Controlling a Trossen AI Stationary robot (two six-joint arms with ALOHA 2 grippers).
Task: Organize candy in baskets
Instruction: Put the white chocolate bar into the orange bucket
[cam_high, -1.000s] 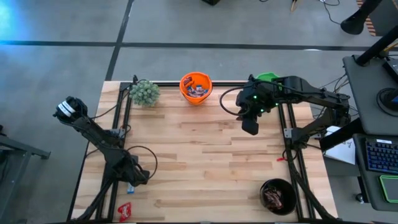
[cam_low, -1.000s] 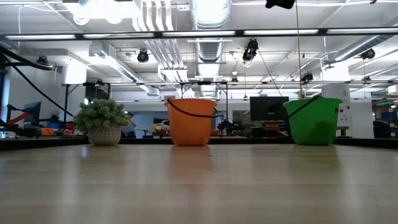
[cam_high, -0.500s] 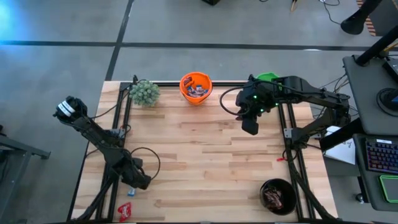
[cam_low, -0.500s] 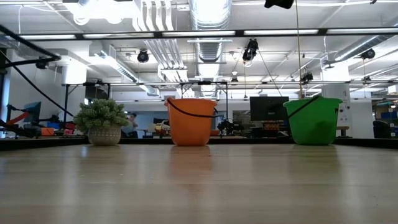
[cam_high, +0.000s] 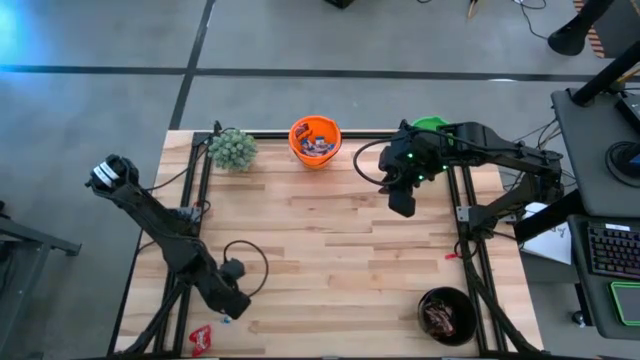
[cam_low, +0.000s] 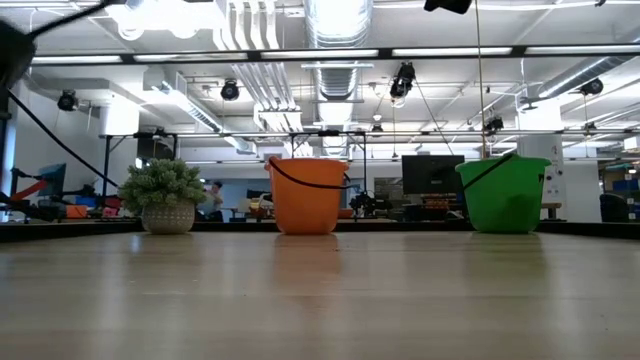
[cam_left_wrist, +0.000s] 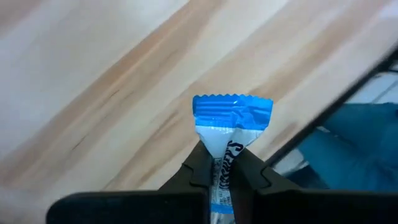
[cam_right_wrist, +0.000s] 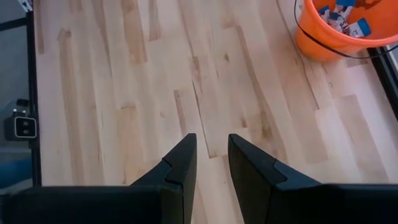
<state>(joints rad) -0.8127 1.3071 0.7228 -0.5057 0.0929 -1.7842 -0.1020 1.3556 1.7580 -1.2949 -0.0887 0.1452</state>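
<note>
Down at the table's seven o'clock corner the left gripper (cam_high: 229, 305) is clamped tight on a blue-and-white candy bar (cam_left_wrist: 229, 127). In the left wrist view the bar's long axis runs straight out along the fingers (cam_left_wrist: 198, 168), its crimped blue end pointing away from the wrist and clear of the wood. That corner is tight: the table's left edge and the black frame rail (cam_high: 172, 296) are just beside the gripper, and a red candy (cam_high: 202, 338) lies close by toward seven o'clock.

Moving across, the table (cam_high: 320, 270) is bare planks through the middle, plenty of room. Along the far edge, at eleven o'clock, sits the fuzzy plant (cam_high: 232, 148), then the orange basket (cam_high: 315, 140) at twelve, loaded with blue-and-white wrappers.

Over at one o'clock, the right gripper (cam_high: 401, 204) hangs above bare wood beside the green basket (cam_high: 431, 124), fingers (cam_right_wrist: 178, 163) parted by a narrow gap, nothing between them. Last, at five o'clock near the front edge, the black basket (cam_high: 446, 316) holds dark brown bars.
</note>
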